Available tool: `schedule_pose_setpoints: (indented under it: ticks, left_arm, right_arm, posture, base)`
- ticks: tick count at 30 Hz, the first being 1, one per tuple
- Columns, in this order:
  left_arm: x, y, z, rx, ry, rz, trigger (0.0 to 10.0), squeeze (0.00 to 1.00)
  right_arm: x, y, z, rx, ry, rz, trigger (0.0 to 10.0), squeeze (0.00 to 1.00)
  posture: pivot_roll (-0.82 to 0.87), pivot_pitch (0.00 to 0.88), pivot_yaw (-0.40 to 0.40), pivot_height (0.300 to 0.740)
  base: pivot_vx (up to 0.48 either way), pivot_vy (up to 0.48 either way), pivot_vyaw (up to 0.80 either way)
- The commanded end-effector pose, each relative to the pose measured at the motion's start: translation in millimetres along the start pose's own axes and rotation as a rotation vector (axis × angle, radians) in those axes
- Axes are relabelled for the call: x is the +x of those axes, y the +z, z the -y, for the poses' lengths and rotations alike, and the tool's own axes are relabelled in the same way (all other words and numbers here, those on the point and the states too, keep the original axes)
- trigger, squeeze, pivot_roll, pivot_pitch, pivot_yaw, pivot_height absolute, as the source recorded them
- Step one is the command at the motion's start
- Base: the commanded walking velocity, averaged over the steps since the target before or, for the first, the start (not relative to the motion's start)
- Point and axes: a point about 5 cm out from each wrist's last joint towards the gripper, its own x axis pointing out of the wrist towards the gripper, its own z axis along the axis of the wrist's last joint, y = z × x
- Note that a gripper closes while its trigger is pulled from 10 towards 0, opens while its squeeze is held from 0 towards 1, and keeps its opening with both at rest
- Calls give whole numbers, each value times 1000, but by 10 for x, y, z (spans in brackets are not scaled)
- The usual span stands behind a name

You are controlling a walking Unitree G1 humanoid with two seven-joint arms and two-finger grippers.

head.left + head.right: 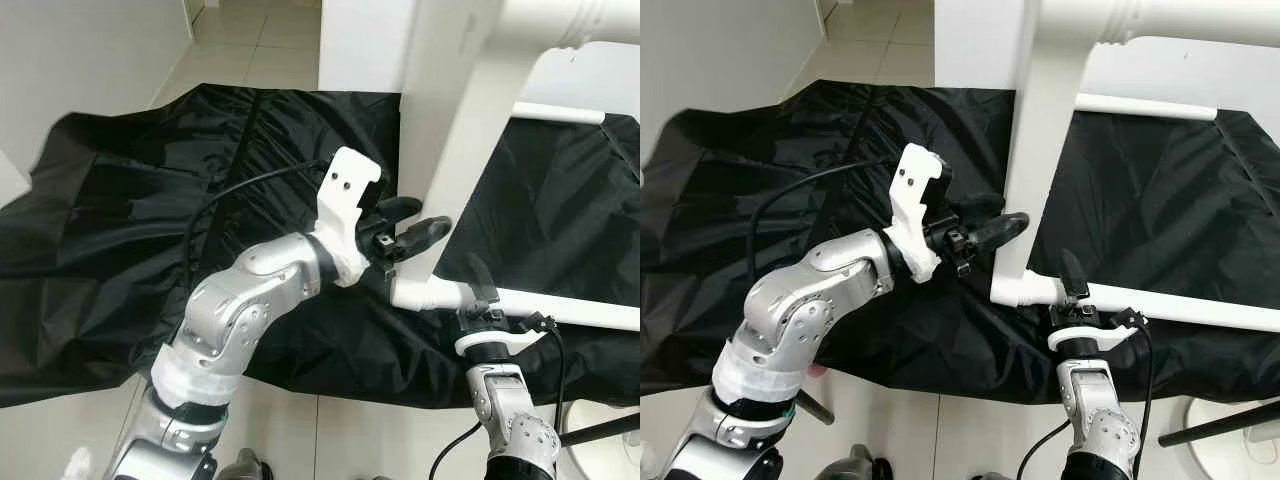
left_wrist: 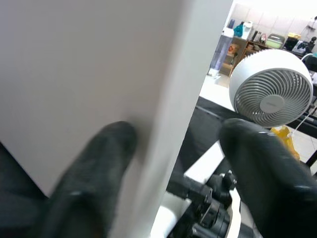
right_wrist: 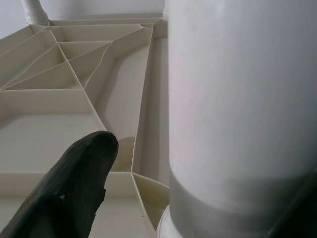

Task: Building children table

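White plastic children's table is tipped on its side over a black sheet spread over a work table above the tiled floor, tabletop slab standing roughly vertical, edge toward the camera. Round white legs stick out sideways: lower leg runs along just above the sheet, upper leg at the top of the head views, a thinner rear leg further back. Left gripper is at the tabletop's lower edge, fingers spread apart on either side of the slab; left wrist view has one finger pressed against the white face and the other finger off to the far side of the edge, so straddling rather than squeezing tight. Right gripper comes up from below at the base of the lower leg, right where it joins the tabletop corner; fingers sit around the leg, look open, not clamped on it. Right wrist view: one black finger beside the leg tube, with the ribbed underside of the tabletop behind it. White round fan sits beyond the sheet in the left wrist view, with a kitchen-like area far behind, blurred. Part of a white round base and a black rod show beside the right arm
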Motion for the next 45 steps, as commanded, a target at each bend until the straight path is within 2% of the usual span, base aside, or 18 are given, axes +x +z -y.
schedule_pose_setpoints:
  ticks: [1, 17, 20, 29, 35, 45]
  left_arm:
    - [29, 15, 96, 21, -192, 0, 10000, 0]
    - [299, 159, -132, 127, 5, 19, 10000, 0]
    - [311, 163, -139, 127, 8, 21, 10000, 0]
    - [355, 203, -187, 148, 19, 30, 10000, 0]
    - [363, 194, -214, 154, 31, 29, 10000, 0]
    - [371, 209, -251, 161, 40, 37, 10000, 0]
  right_arm:
    - [-151, -45, 161, 33, -82, 8, 10000, 0]
    - [-244, -44, 129, 52, -63, 18, 10000, 0]
    - [-255, -43, 124, 62, -60, 21, 10000, 0]
    - [-520, -116, -12, 147, -40, 14, 10000, 0]
    - [-582, -148, -67, 169, -30, -16, 10000, 0]
    - [-645, -163, -64, 217, -103, -10, 10000, 0]
  posture:
    - [33, 70, 38, 740]
    - [19, 82, 53, 740]
    - [19, 82, 53, 740]
    - [3, 95, 62, 740]
    - [2, 99, 62, 740]
    - [1, 100, 62, 740]
  base:
    - [0, 0, 0]
    - [0, 0, 0]
    - [0, 0, 0]
    - [0, 0, 0]
    - [0, 0, 0]
    - [0, 0, 0]
